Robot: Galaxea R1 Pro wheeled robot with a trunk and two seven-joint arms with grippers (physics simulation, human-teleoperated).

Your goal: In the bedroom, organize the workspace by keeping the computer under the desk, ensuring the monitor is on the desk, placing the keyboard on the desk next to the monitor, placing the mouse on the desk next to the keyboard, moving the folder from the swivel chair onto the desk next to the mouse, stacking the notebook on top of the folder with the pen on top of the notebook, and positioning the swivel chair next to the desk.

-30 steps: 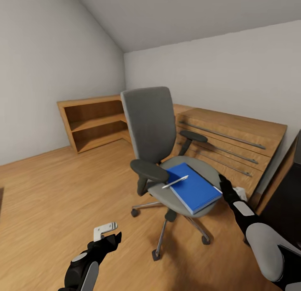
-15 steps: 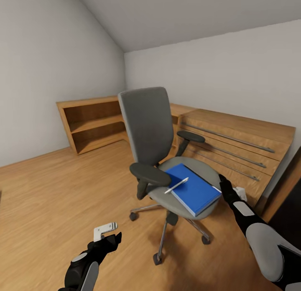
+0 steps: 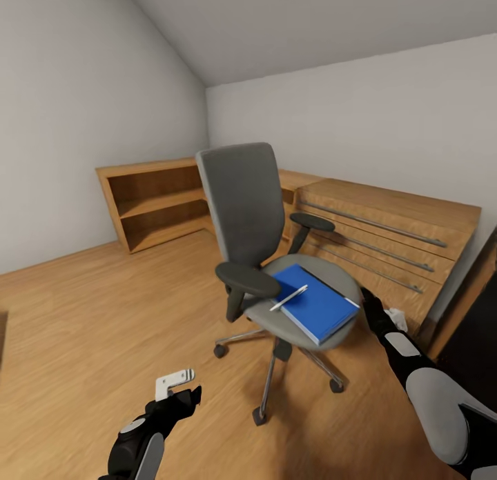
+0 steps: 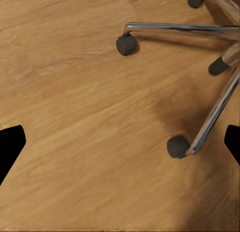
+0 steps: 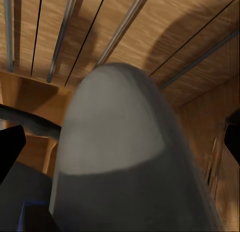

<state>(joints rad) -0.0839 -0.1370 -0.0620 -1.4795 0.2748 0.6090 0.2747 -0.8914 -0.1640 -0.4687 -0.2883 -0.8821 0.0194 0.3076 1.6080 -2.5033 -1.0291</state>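
My right claw (image 3: 373,307), spread wide, sits at the swivel chair's (image 3: 276,259) three o'clock; the folder (image 3: 314,304) looks stiff, light, slippery, so I'd pinch its overhanging edge.

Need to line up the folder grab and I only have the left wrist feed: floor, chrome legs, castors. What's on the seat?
Observer: A blue folder lies flat on the swivel chair seat, one corner overhanging the front edge.
Operator: Anything on it?
Observer: The pen lies across the folder's near-left part. No notebook visible there.
Operator: Where's the right gripper?
Observer: The right gripper is just beside the seat's right edge, near the folder's corner; its wrist view shows both fingers wide apart with the grey seat close in front.
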